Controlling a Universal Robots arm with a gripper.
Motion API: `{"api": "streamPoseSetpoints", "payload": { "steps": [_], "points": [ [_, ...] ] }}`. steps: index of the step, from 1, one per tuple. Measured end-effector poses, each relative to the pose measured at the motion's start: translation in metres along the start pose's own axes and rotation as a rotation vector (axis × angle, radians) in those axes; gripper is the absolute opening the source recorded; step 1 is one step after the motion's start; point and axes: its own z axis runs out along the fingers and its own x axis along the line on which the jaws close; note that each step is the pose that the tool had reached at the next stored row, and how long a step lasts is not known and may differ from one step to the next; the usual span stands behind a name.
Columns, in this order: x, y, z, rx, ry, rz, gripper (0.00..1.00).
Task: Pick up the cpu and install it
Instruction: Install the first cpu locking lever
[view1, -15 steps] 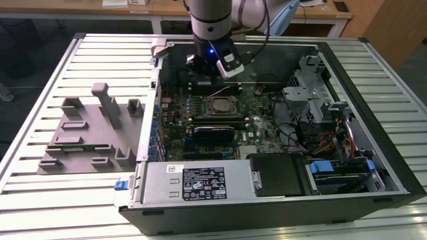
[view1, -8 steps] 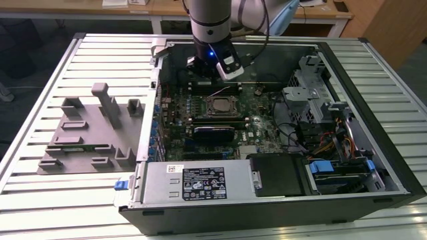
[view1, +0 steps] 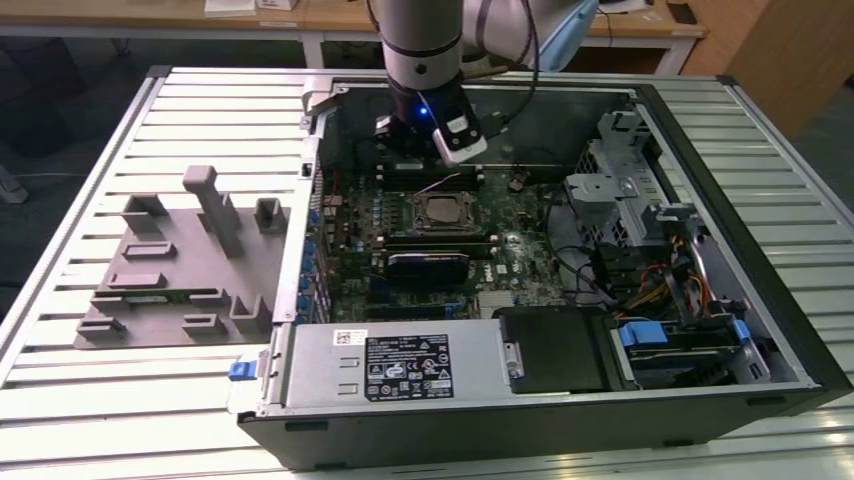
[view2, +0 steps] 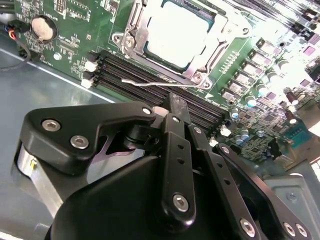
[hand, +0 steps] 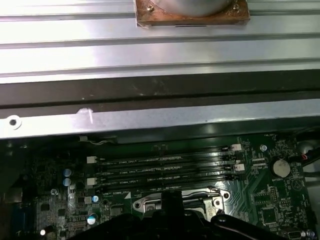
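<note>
The arm's hand (view1: 430, 140) hangs inside the open computer case (view1: 747, 370), low over the motherboard (view1: 527, 255). In the exterior view it sits at about twelve o'clock from the socket (view1: 441, 213). In the second wrist view its fingers (view2: 172, 107) are pressed together with nothing between them. The cpu (view2: 175, 31) lies in the socket's metal frame, silvery top up, with the black memory slots (view2: 150, 75) between it and the fingertips. At nine o'clock from the case, a grey fixture block (view1: 174, 270) rests on the slatted surface (view1: 80, 400).
</note>
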Motion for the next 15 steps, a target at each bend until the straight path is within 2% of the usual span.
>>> {"api": "streamPoseSetpoints", "payload": {
  "steps": [8, 15],
  "points": [
    [-0.0037, -0.0007, 0.0058, 0.0035, -0.0087, 0.040, 0.11],
    [-0.0040, 0.0007, 0.0104, 0.0044, -0.0113, 0.052, 0.11]
  ]
}}
